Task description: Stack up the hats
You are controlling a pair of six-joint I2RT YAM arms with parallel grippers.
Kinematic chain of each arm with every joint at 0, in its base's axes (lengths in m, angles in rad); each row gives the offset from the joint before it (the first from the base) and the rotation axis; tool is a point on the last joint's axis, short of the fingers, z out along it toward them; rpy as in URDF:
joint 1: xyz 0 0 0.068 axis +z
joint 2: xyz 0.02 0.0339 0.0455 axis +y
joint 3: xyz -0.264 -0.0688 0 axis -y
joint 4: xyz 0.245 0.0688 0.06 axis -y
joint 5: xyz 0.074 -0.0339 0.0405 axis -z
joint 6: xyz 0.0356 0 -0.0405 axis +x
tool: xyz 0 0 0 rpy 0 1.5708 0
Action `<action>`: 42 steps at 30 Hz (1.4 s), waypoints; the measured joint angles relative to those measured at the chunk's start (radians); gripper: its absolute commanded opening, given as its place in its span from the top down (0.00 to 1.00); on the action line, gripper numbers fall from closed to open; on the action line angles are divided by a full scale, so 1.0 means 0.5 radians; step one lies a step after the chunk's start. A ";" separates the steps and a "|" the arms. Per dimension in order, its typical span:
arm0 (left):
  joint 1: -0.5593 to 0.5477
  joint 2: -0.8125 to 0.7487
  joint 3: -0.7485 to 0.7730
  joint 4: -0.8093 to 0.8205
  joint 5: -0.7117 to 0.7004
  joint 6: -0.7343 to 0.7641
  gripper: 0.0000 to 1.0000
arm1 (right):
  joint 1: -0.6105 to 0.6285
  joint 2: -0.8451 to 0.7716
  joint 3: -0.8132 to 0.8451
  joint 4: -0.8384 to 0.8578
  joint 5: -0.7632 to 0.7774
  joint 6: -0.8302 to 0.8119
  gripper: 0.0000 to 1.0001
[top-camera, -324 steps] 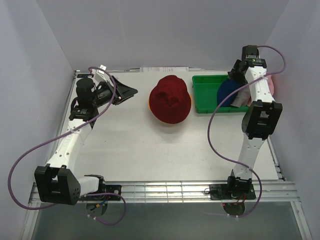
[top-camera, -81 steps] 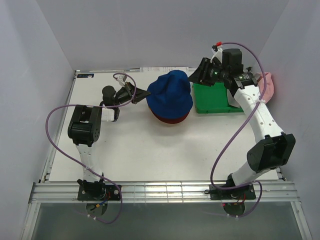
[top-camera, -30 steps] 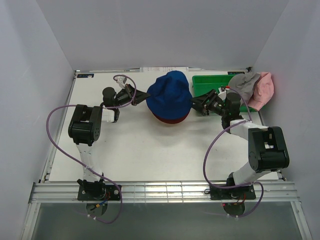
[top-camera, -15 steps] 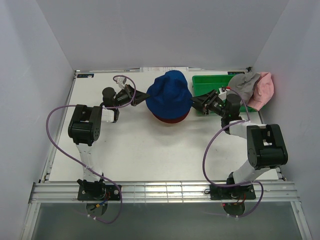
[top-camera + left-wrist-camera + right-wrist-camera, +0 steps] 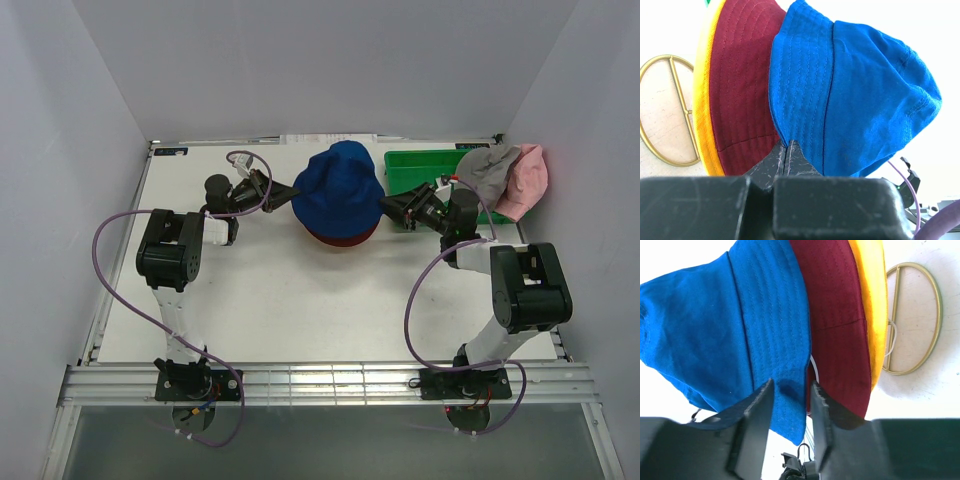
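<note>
Brim fabric of the blue hat point(image 5: 340, 185) is being pinched on the hat's left side by the left gripper point(image 5: 788, 150). Its fingertips are pressing fully together on the edge, apparently to anchor the hat while the opposite side is being dealt with.

On the blue hat's right side, the right gripper point(image 5: 790, 405) is straddling the brim. Its jaws are standing partly apart with cloth lying between them but not clamped, probably lining up to take that edge and seat it evenly.

The blue hat is sitting as the top layer. The dark red hat point(image 5: 740, 85) is lying directly beneath it and the yellow hat point(image 5: 702, 100) under that, showing only its rim.

Below the blue hat, the gold wire stand point(image 5: 670, 110) is resting on the table just past the yellow rim. Just right of the blue hat the green bin point(image 5: 410, 165) is standing. Farther right, the grey hat point(image 5: 487, 170) and pink hat point(image 5: 527, 180) are waiting unstacked, so two hats are looking left to add.
</note>
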 measured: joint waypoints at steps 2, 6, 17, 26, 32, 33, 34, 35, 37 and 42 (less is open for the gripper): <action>0.000 0.000 0.000 -0.001 0.001 0.002 1.00 | 0.000 0.000 0.000 0.010 0.000 0.011 0.68; 0.001 0.000 0.000 -0.006 0.001 0.005 1.00 | 0.000 0.018 0.000 0.031 -0.002 0.015 0.81; 0.003 0.002 0.000 -0.030 0.008 0.015 1.00 | 0.000 0.090 0.034 -0.066 -0.014 -0.074 0.92; 0.017 0.066 0.000 -0.080 0.002 0.056 1.00 | -0.008 0.093 0.225 -0.530 0.031 -0.420 0.92; 0.018 0.117 0.000 -0.111 -0.020 0.059 1.00 | -0.007 0.098 0.421 -0.930 0.088 -0.686 0.92; 0.018 0.118 0.001 -0.121 -0.024 0.060 1.00 | -0.007 0.101 0.462 -1.003 0.098 -0.736 0.92; 0.018 0.117 0.002 -0.129 -0.027 0.060 1.00 | -0.007 0.105 0.505 -1.082 0.111 -0.782 0.92; 0.018 0.117 0.005 -0.141 -0.029 0.061 1.00 | -0.007 0.110 0.547 -1.151 0.121 -0.829 0.92; 0.018 0.118 0.011 -0.155 -0.030 0.063 1.00 | -0.007 0.119 0.615 -1.260 0.140 -0.909 0.92; 0.018 0.118 0.047 -0.195 -0.025 0.067 0.85 | -0.006 0.119 0.687 -1.406 0.142 -1.032 0.91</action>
